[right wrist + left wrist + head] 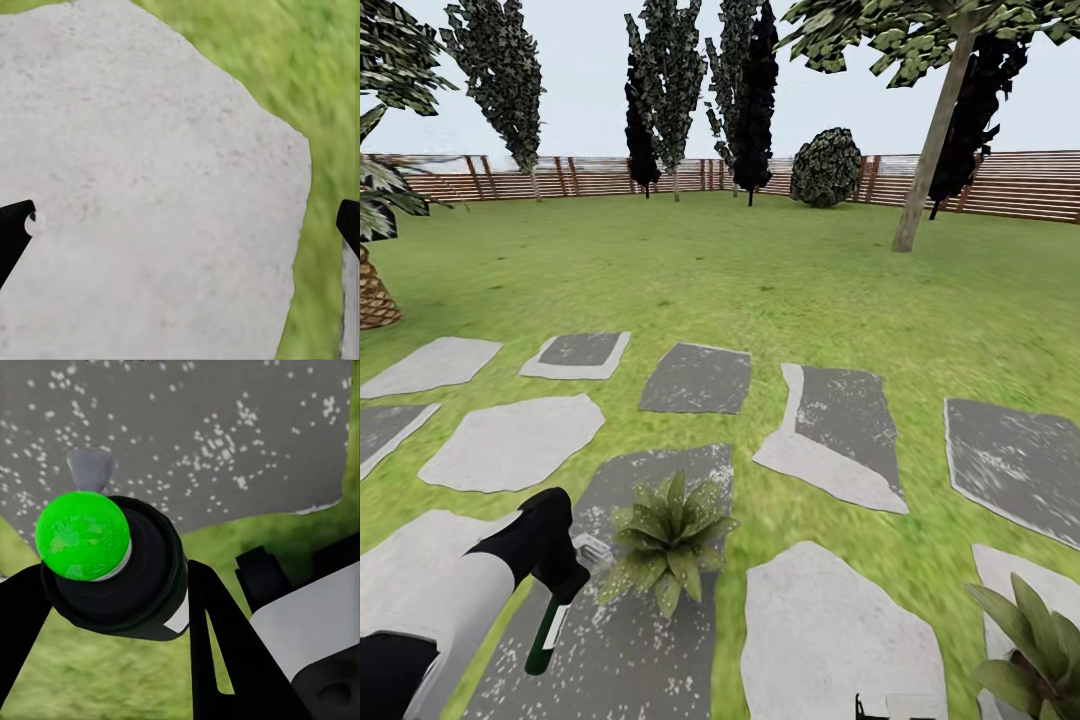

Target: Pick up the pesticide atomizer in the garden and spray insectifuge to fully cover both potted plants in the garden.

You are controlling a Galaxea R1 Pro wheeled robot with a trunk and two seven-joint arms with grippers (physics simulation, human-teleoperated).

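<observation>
My left gripper (pixel 561 588) is shut on the pesticide atomizer (pixel 546 634), a slim dark-green bottle with a white label. The bottle hangs base-down over a dark stepping stone. Its whitish trigger head (pixel 592 548) points at a potted plant (pixel 666 541), a low green rosette just to its right. A second potted plant (pixel 1039 642) sits at the lower right edge. In the left wrist view the atomizer (pixel 112 577) shows end-on with a bright green top between the black fingers (pixel 225 645). My right gripper (pixel 184 232) is open above a pale stone (pixel 150 187).
Flat grey and dark stepping stones (pixel 697 379) lie across the grass lawn (pixel 760 270). A slatted brown fence (pixel 1010 185) closes the far side, with trees (pixel 930 150) and a round bush (pixel 826 167) before it. A palm trunk (pixel 374 290) stands at the left edge.
</observation>
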